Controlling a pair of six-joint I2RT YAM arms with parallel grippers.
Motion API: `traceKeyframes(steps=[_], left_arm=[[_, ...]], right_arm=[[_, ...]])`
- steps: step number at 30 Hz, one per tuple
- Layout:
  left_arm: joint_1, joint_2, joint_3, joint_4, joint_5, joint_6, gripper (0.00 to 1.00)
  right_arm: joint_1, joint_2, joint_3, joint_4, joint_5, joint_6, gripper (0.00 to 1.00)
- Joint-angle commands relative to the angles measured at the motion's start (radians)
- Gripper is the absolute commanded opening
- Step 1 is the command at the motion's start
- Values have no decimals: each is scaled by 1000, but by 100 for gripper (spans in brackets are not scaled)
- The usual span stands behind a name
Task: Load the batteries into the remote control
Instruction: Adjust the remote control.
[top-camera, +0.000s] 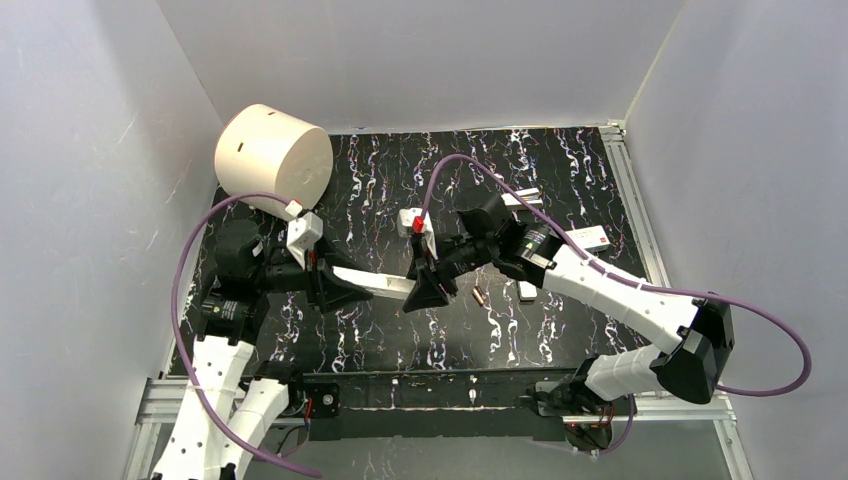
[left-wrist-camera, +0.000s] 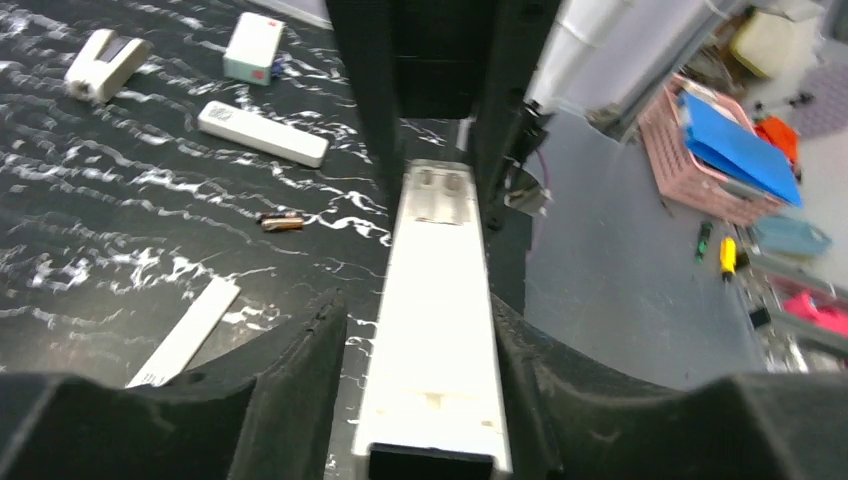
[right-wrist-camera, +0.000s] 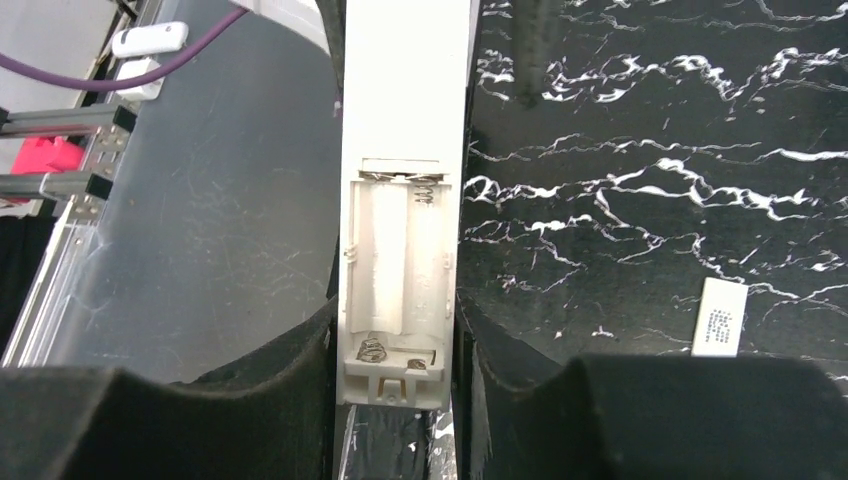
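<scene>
Remote control: the slim white remote control (top-camera: 375, 283) hangs in the air above the black marbled table (top-camera: 560, 170), spanning the gap between the two arms; its back faces up, and the long battery recess sits open with bare springs at both ends and no cell inside it

Left gripper: the left gripper (top-camera: 345, 285) is open around one end of the bar; in its wrist view the two black fingers (left-wrist-camera: 300, 380) stand on either side of the white body

Right gripper: the right gripper (top-camera: 428, 290) is closed on the other end, the one with the recess; its fingers (right-wrist-camera: 290, 380) flank the casing on both sides, just beside the lower springs

Batteries: the batteries (top-camera: 480, 296) lie on the table just beside the right gripper, apart from the remote; they show as a small dark, copper-tinted shape, and I cannot tell the cells apart

Around them: a plain white bar (left-wrist-camera: 262, 133) lies flat beyond the batteries; a white box with a red mark (left-wrist-camera: 252, 47) sits farther back; a thin labelled strip (left-wrist-camera: 185, 333) lies near the right fingers; a big cream cylinder (top-camera: 272, 155) lies on its side in the far left corner
</scene>
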Motion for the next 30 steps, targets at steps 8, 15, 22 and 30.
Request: traceKeyframes(steps=[8,15,22,30], left_arm=[[3,48,58,195,-305,-536,71],[0,32,-89,589,-499,-1019,72],[-3,-93,-189,676,-665,-1025,76],[-4,-84,-221,721,-671,-1055,77]], right_arm=[[20,-136,-94,385,404,234,9],[117,-145,-136,467,784,250,9],[182,-101,-129,501,927,281,9],[218,-53,-110,510,942,303,9]])
